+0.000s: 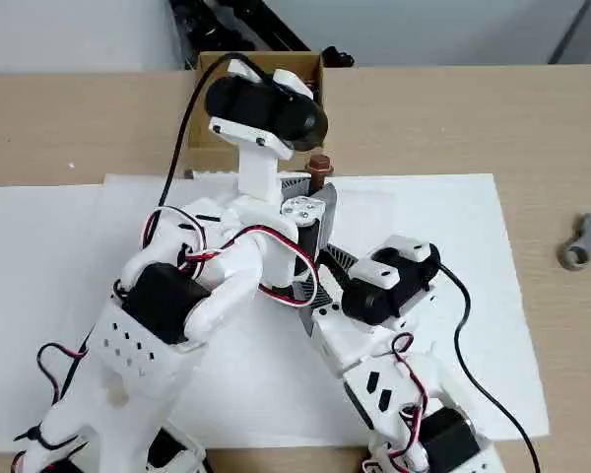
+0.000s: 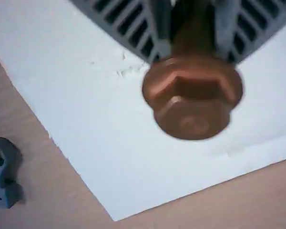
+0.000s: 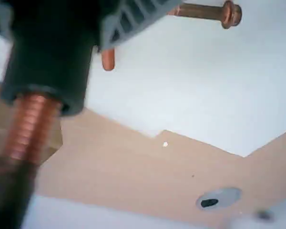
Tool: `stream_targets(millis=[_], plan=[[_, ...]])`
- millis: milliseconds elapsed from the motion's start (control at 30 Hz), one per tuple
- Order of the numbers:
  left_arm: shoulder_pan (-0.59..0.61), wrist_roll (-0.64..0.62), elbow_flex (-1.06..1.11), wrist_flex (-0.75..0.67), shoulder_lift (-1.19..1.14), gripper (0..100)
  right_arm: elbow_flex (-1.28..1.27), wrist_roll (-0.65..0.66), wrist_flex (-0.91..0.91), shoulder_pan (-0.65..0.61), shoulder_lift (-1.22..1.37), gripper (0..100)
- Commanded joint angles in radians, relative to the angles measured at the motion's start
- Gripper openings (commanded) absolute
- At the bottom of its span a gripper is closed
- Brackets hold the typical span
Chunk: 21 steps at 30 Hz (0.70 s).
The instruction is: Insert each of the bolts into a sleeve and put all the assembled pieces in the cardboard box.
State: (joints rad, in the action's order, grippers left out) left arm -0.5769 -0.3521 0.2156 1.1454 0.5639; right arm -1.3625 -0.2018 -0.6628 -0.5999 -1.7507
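Your left tool [image 2: 193, 26] clenched on copper hex-head bolt [image 2: 193, 95] just beside brown cardboard box [image 1: 209, 156], box mostly hidden by left arm [image 1: 261, 113]. Right tool [image 1: 320, 271] half hidden: grip, on black sleeve.

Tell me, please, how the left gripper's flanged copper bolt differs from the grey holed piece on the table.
The flanged copper bolt hangs in the left gripper over the white paper; the grey holed piece lies on the wooden table. The bolt has a hexagonal head, the piece a round hole.

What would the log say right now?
left gripper: shut on bolt | sleeve: in right gripper
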Motion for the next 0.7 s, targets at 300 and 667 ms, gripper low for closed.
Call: stream_targets(millis=[300,667], plan=[[-0.005,0.097,-0.033,0.077,0.014,7,0.040,-0.006,-0.001,-0.010,-0.007,0.2],[0.002,0.031,-0.101,0.218,0.012,19,0.040,-0.006,-0.001,-0.010,-0.005,0.2]])
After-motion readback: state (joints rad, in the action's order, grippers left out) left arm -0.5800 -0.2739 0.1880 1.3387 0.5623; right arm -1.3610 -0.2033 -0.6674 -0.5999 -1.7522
